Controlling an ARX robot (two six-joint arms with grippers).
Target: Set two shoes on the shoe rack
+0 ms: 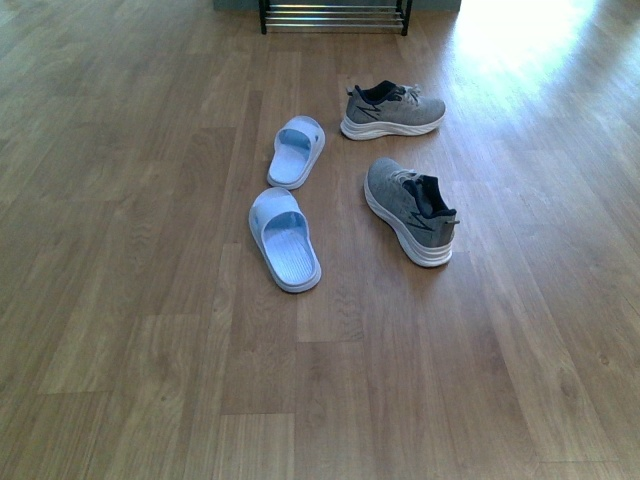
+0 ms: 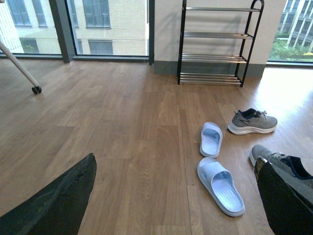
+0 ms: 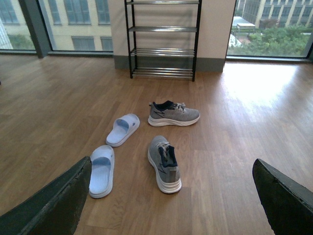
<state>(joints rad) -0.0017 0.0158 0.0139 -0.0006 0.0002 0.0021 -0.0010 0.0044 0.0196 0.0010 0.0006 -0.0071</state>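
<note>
Approach step, nothing lifted yet. Our left gripper (image 2: pixel 175 160) and right gripper (image 3: pixel 171 161) both hang spread wide, empty. We count two grey shoes, near sneaker (image 1: pixel 410 210) and far sneaker (image 1: pixel 392 110), on the open floor (image 1: pixel 120 300) short of the one shoe rack (image 1: pixel 335 15) at its far edge. Two pale slides (image 1: pixel 285 238) lie beside them. Next, we judge: descend on the near sneaker and pinch its collar.
</note>
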